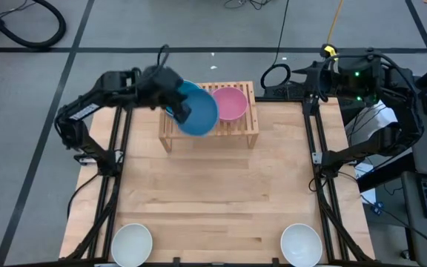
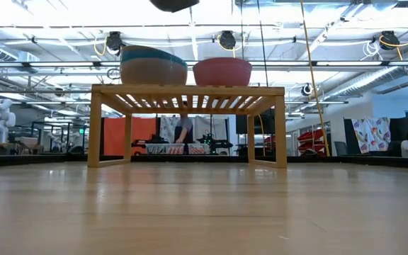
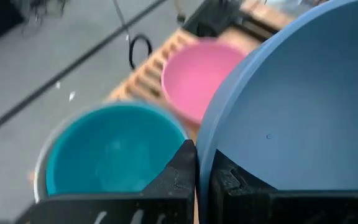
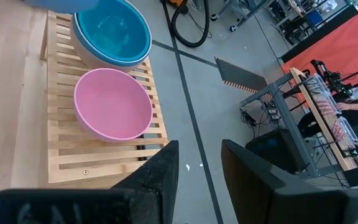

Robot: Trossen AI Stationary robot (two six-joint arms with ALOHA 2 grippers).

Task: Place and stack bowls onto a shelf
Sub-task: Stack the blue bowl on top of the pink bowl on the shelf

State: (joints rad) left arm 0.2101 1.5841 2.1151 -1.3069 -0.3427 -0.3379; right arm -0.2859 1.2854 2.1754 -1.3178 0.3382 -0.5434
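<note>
left gripper point(image 1: 176, 111) is clamped tight on the rim of the blue bowl point(image 1: 199, 113), fingers point(image 3: 179, 180) pinching its wall, and the bowl hangs tilted in the air over the shelf's point(image 1: 247, 130) left half, spilling past its front edge. right under it sits the teal bowl point(image 3: 110, 152), nested in a grey-beige one, on the shelf's left side; the pink bowl point(image 1: 230, 104) sits just beside it on the right half, upright. in the low view the pink bowl stands level on the slats and the teal one sits tilted in the grey-beige one, with the lifted bowl only a dark edge at the top. the shelf top is taken across by those two, with bare slats showing at the front. the left arm reaches in from the table's point(image 1: 213, 200) left rail, elbow bent back. open wood lies in front of the shelf, all the way to two white bowls point(image 1: 132, 243) at the near corners, well apart. right gripper point(image 4: 197, 165) hangs parted and empty off the table's far right corner, looking across at the shelf.
</note>
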